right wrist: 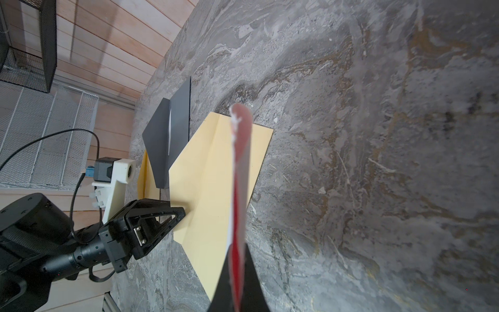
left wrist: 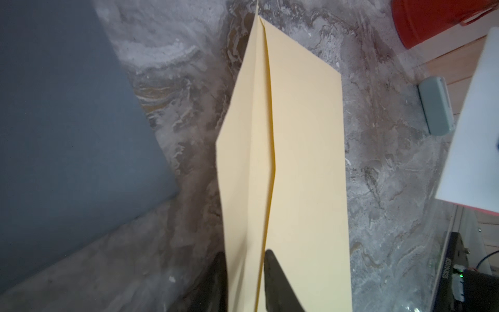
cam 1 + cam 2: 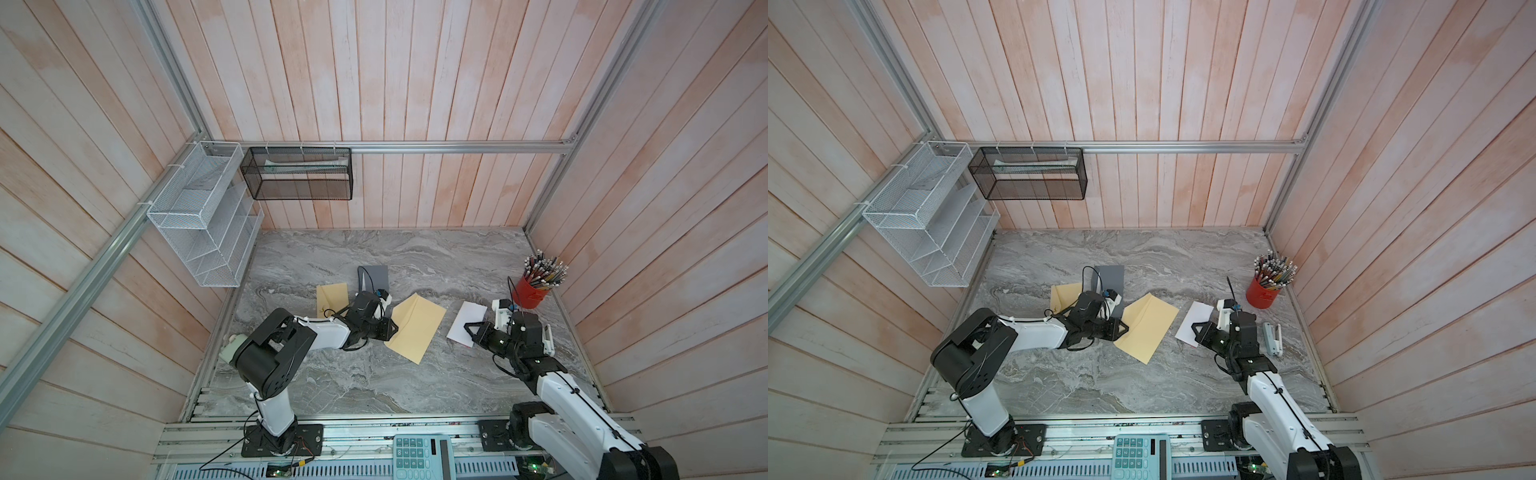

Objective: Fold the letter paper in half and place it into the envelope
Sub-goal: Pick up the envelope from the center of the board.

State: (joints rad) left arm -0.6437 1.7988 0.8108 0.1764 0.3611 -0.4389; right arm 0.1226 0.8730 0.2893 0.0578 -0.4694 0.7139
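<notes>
A manila envelope (image 3: 415, 328) lies slantwise mid-table, also in a top view (image 3: 1148, 328), with its flap (image 2: 243, 135) raised off the body (image 2: 305, 162). My left gripper (image 2: 244, 259) is at the envelope's left end (image 3: 392, 330), jaws a little apart on either side of the flap, open. The white letter paper (image 3: 465, 318), folded, sits to the envelope's right. My right gripper (image 3: 469, 328) is shut on the paper's near edge. In the right wrist view the paper (image 1: 241, 140) shows edge-on, sticking out from the shut jaws (image 1: 237, 245).
Behind the left gripper are another manila envelope (image 3: 331, 299) and a grey card (image 3: 376, 276). At the right wall stands a red cup of pencils (image 3: 532, 291), with a stapler (image 3: 1273, 338) beside my right arm. Wire racks (image 3: 208, 216) hang on the walls. A calculator (image 3: 419, 457) lies at the front rail.
</notes>
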